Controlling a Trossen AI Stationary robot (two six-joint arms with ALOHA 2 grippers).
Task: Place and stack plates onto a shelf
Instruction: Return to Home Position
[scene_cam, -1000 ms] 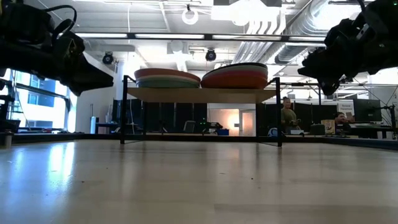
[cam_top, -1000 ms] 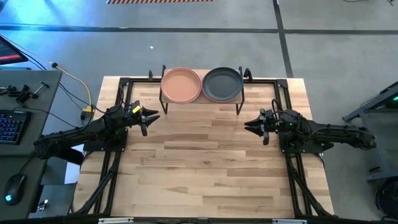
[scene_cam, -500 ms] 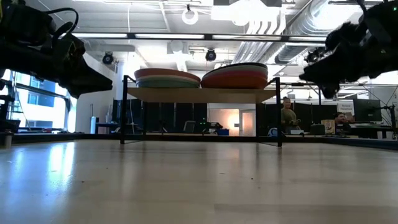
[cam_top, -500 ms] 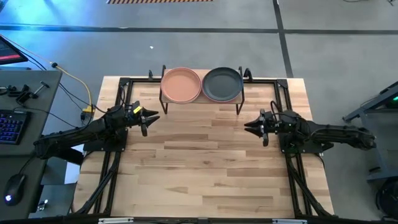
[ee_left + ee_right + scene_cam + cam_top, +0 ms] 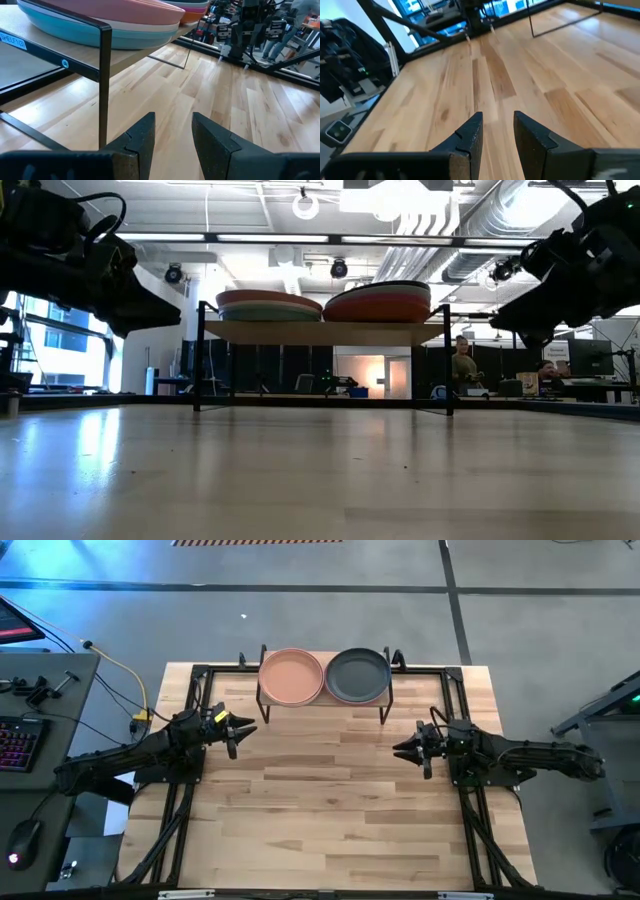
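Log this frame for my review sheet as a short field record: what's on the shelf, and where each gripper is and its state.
shelf: centred at the far edge of the table, holding two plate stacks side by side
left stack: tan-orange plate on top
right stack: charcoal plate on top
left gripper: raised over the table's left side, apart from the shelf, fingers slightly apart, empty
right gripper: raised over the table's right side, apart from the shelf, fingers slightly apart, empty

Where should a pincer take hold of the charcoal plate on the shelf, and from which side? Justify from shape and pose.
Likely its low rim at the front edge, from the open table side. The charcoal plate lies flat atop a stack on the shelf, so only the rim offers purchase, and the neighbouring tan plate crowds one side.
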